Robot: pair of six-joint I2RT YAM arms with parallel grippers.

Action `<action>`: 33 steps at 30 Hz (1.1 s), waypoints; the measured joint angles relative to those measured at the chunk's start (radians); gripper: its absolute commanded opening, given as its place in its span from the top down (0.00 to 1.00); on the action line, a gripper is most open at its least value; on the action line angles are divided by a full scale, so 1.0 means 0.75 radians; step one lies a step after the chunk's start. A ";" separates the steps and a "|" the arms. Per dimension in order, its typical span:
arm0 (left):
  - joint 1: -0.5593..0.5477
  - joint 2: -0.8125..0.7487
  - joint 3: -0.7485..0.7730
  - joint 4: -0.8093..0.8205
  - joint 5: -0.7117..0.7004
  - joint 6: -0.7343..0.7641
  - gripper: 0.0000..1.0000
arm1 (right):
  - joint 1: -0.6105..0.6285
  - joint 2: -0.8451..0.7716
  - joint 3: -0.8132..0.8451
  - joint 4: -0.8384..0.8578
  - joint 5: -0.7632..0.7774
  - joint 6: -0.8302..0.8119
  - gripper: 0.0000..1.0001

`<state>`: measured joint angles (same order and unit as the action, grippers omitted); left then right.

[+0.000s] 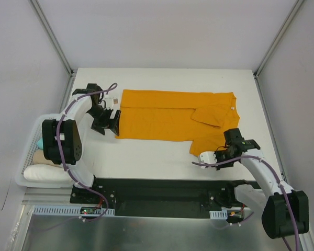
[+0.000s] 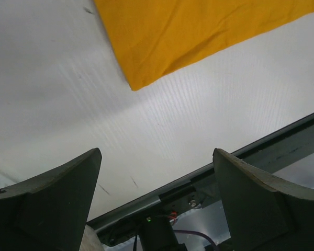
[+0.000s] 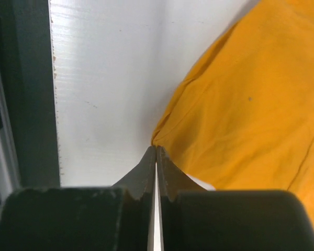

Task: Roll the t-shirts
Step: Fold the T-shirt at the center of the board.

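Observation:
The mustard-orange t-shirt (image 1: 162,117) lies flat on the white table, neck toward the right, with one sleeve folded over its body. My left gripper (image 1: 111,121) hovers open just off the shirt's left hem corner (image 2: 138,81). In the left wrist view its fingers (image 2: 52,204) stand wide apart with bare table between them, the gripper (image 2: 157,172) touching no fabric. My right gripper (image 1: 201,157) sits at the near sleeve's corner. In the right wrist view it (image 3: 156,149) is shut, its tips pinching the puckered edge of the t-shirt (image 3: 251,104).
A white plastic basket (image 1: 29,151) holding pale folded cloth stands off the table's left edge beside the left arm. The table's near edge and a black rail (image 3: 21,104) run close to the right gripper. Grey walls enclose the table on three sides.

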<state>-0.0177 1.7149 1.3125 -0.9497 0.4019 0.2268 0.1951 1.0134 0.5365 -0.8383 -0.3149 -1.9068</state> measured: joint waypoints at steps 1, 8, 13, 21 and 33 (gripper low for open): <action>0.000 0.000 -0.022 -0.002 0.013 -0.009 0.15 | 0.002 -0.030 0.012 -0.026 -0.001 0.029 0.99; 0.000 0.003 -0.076 -0.006 0.025 -0.062 0.26 | 0.053 -0.203 0.101 -0.192 -0.002 0.302 0.99; -0.004 0.083 -0.056 0.005 0.026 -0.085 0.41 | 0.066 -0.232 0.102 -0.270 -0.001 0.498 0.99; -0.048 0.314 0.079 0.039 -0.027 -0.090 0.49 | 0.095 -0.272 0.102 -0.284 0.001 0.719 0.99; -0.117 0.397 0.106 0.036 -0.101 -0.080 0.64 | 0.098 -0.238 0.102 -0.237 0.036 0.844 0.99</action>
<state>-0.1055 2.0125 1.3922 -0.9230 0.3260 0.1669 0.2684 0.8349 0.6132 -1.0157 -0.2882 -1.2736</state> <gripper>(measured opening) 0.442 0.012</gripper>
